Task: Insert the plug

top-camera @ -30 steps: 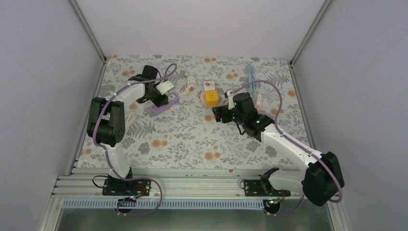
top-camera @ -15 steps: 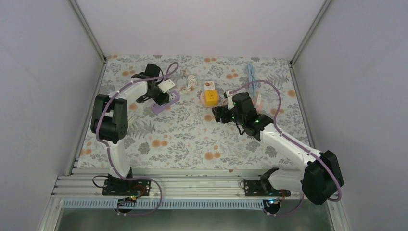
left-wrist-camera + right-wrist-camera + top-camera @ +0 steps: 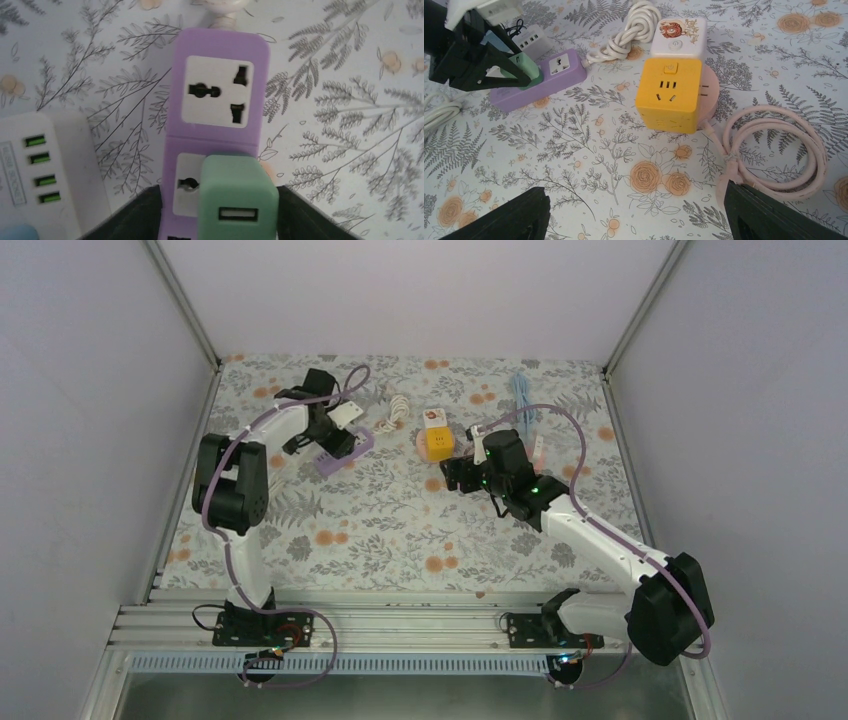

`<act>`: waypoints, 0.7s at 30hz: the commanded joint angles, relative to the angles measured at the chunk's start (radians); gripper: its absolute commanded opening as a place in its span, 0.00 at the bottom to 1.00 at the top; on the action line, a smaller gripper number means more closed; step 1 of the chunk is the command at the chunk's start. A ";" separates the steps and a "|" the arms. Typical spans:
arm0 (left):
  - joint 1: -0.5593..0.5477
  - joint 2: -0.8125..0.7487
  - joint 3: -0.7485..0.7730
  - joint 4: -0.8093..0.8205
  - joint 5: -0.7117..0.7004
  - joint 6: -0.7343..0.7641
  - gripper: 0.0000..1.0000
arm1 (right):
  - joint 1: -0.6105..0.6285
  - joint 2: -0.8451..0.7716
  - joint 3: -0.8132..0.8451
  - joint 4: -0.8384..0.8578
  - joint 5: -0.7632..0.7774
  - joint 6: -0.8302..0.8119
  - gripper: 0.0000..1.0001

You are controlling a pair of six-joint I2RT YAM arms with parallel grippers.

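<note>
Spotting green plug [image 3: 237, 200] in purple strip [image 3: 215, 137] socket, between fingers [image 3: 131, 220] of L gripper [image 3: 220, 220], loosened, gap showing on 1 side. R gripper [image 3: 636, 220] spread wide, empty, well off. Could tug plug back out by dragging a pad on retreat; can't confirm full seating.

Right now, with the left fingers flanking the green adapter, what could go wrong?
The green adapter sits over the second socket of the purple strip, but the views don't show whether it is fully seated; it might tip out on retreat.
One of the left fingers looks close against the adapter's side; a sideways pull could drag the strip.
The white USB hub lies right beside it and could be bumped.
</note>
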 commanded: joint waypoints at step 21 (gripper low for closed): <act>0.116 -0.856 -0.191 0.220 -0.226 -0.726 1.00 | -0.063 -0.226 0.156 -0.214 0.261 0.191 0.90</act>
